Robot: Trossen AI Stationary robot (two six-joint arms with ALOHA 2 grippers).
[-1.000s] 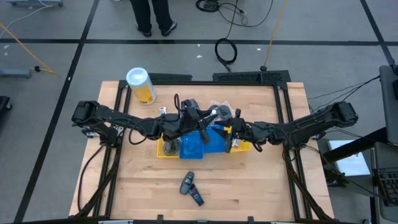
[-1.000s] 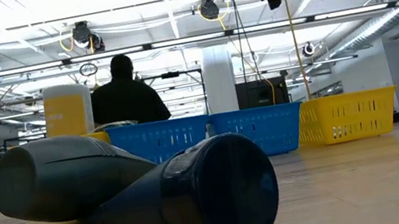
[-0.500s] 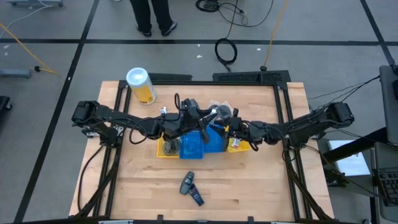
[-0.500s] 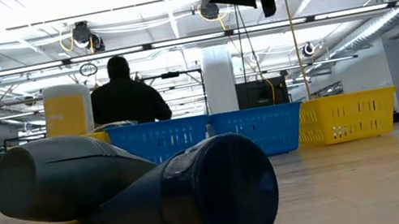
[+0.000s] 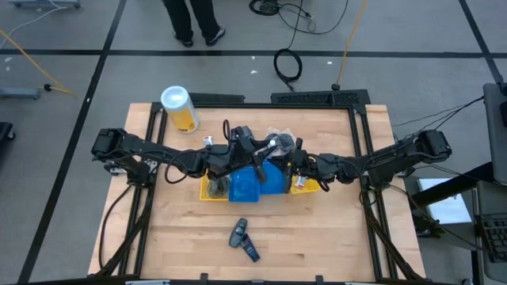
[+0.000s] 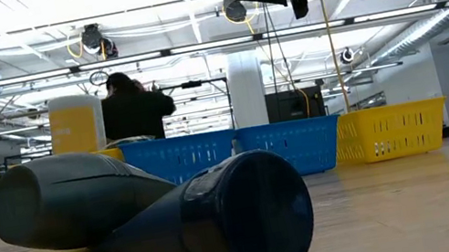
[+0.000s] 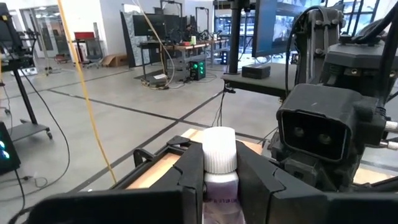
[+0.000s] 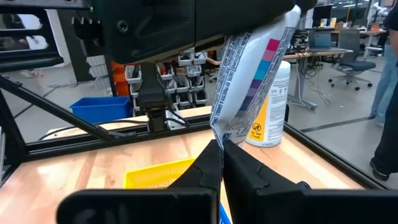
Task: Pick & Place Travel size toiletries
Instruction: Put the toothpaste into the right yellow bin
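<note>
A white tube (image 8: 255,68) with coloured stripes and a ribbed white cap (image 7: 219,149) is held in the air over the bins, cap end up and tilted. My left gripper (image 7: 221,186) is shut on it near the cap, and my right gripper (image 8: 221,163) is shut on its lower end. In the high view the two grippers (image 5: 260,150) (image 5: 291,162) meet above the blue bin (image 5: 252,184). Two dark mini bottles (image 5: 243,237) lie crossed on the bare wood near the front edge and loom large in the low view (image 6: 156,212). My left gripper pinches the tube's body just below the cap (image 7: 221,180) between its two fingers, which come level from the table's left. The tube stands tilted with its cap above the fingers, clear of the bins. My right gripper pinches the tube's flat crimped end (image 8: 217,134) between its two fingertips, coming level from the table's right and from below the left gripper. The tube rises slanting away from the fingers.
A yellow bin (image 5: 307,187) adjoins the blue one on the right, and another yellow piece (image 5: 210,190) shows on its left. Clear packets (image 5: 279,134) lie behind the bins. A big yellow canister (image 5: 180,108) stands far left. A person (image 6: 133,105) stands beyond the table.
My right gripper has stayed in nearly the same place. The tube and my left gripper have kept still.
</note>
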